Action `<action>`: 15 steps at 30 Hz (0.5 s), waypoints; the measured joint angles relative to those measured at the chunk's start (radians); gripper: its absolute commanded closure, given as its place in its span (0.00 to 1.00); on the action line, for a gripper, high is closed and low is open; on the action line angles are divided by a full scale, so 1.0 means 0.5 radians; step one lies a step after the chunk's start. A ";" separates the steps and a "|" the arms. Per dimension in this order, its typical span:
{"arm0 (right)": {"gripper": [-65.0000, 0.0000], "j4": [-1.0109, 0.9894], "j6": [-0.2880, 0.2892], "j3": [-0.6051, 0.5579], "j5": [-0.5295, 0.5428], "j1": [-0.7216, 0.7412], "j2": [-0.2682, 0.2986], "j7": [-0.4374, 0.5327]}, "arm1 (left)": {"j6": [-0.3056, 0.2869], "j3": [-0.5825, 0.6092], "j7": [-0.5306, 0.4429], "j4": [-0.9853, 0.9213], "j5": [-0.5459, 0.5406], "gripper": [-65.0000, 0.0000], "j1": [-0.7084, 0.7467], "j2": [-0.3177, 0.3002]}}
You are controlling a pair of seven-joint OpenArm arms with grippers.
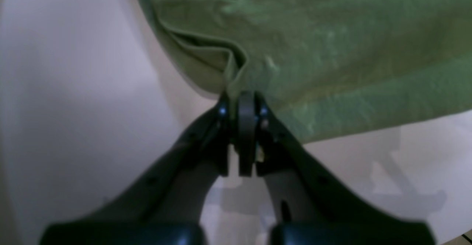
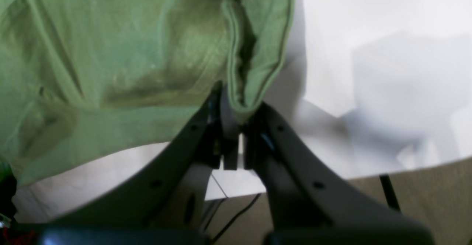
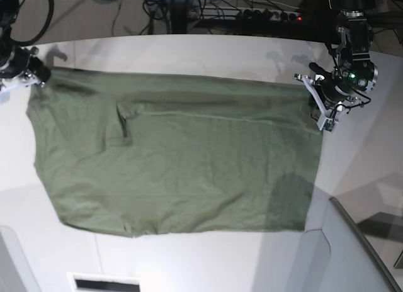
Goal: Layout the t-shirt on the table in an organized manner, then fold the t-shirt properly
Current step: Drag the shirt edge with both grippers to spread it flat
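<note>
Evenly, both jaws clamped on the t-shirt [image 3: 176, 166] corners at ten and two o'clock should lower it taut onto the table [image 3: 189, 53]

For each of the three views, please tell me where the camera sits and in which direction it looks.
Left wrist: sits behind the left gripper, looks along its shut jaws at the t-shirt corner pinched there.
Right wrist: behind the right gripper, facing its pinched shirt corner and the table.
Base: high above, looking down on the spread shirt, both arms at the far corners.
Shared: all views show the shirt and the white table.
</note>
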 measured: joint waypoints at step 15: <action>1.00 0.125 0.001 -0.001 0.002 -0.130 0.002 0.001 | 0.061 -0.015 -0.023 0.033 -0.007 1.00 0.137 0.002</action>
